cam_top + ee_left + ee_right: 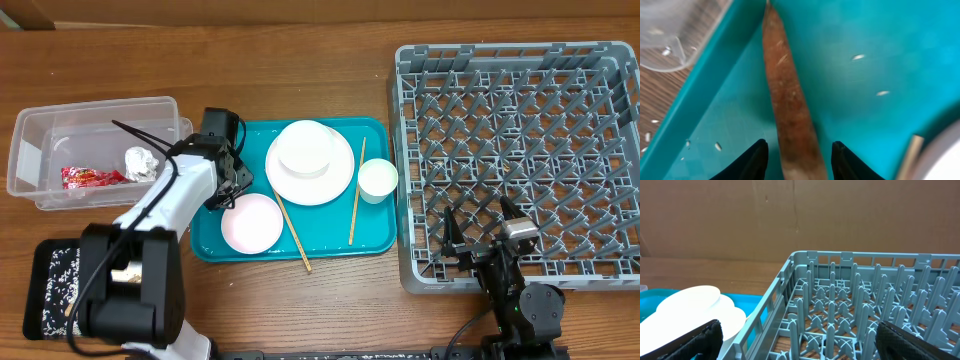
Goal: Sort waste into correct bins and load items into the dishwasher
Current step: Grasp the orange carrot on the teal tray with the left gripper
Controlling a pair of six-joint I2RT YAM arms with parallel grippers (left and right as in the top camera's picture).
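Two fingers of the left tool [800, 156] are straddling the carrot [789, 95], open, not yet gripping; its long axis is slanting towards the teal tray's [705, 85] left wall (right tool [797, 340] is hanging open, farther off).

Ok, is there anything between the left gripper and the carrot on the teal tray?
Nothing visible. The left gripper hangs right over the carrot, its jaws on either side with small gaps, above the bare teal tray. A chopstick lies off to one side, clear of the jaws.
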